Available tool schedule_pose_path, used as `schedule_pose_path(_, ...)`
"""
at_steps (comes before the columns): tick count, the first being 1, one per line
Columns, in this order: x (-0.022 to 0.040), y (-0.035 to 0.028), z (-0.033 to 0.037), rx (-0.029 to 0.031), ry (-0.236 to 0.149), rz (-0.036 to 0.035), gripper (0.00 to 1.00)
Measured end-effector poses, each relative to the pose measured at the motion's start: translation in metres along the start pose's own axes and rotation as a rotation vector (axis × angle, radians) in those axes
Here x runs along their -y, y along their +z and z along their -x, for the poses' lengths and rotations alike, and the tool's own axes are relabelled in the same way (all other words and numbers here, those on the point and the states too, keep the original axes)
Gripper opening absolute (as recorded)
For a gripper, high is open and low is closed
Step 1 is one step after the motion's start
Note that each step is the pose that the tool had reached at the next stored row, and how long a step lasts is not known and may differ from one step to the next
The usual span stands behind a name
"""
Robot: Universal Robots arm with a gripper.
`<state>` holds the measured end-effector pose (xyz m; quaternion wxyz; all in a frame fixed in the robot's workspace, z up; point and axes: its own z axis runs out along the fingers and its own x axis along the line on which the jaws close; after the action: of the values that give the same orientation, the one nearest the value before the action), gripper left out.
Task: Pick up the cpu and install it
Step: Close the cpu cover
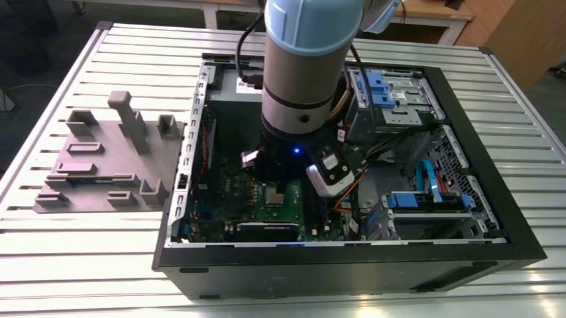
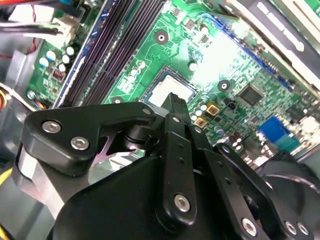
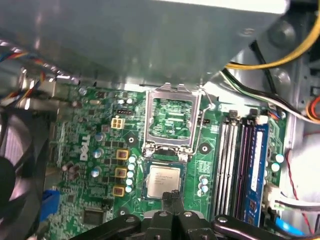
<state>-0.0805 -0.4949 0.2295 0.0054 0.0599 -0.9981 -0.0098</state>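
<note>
on the exterior view's left, a grey moulded holder (image 1: 106,162) with upright posts lies on a slatted metal table (image 1: 531,132). just beside it, toward the middle, an open black computer case (image 1: 354,271) lies on its side, with a green motherboard (image 1: 225,192) on its floor. a thick robot arm (image 1: 305,79), silver with a pale blue cap, reaches straight down into the case over the board. below the arm the cpu (image 1: 274,196) shows as a small silvery square on the motherboard. on the exterior view's right, inside the case, sit drive cages with blue tabs (image 1: 429,202).

in the first wrist view a round fan (image 3: 15,165) sits at one edge of the board. the socket frame (image 3: 172,120) stands hinged open, and the cpu (image 3: 164,181) lies flat in the socket just beside it. long memory slots (image 3: 240,165) run alongside, near the socket.

in both wrist views the gripper (image 3: 175,196) has its two black fingers pressed together at the cpu's edge, pinching nothing. whether the tips touch the chip cannot be told. in the second wrist view the gripper (image 2: 175,107) partly hides the cpu (image 2: 170,89).
</note>
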Motion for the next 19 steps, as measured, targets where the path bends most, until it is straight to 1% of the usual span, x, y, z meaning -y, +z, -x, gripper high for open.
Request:
schedule_pose_path(7, 0.0000, 0.0009, 0.0000, -0.0026, -0.128, -0.0011, 0.11)
schedule_pose_path(9, 0.0000, 0.0011, 0.0000, -0.0030, -0.153, -0.0013, 0.11)
schedule_pose_path(10, 0.0000, 0.0011, 0.0000, -0.0032, -0.158, -0.0014, 0.11)
schedule_pose_path(19, 0.0000, 0.0011, 0.0000, -0.0032, -0.160, -0.0013, 0.11)
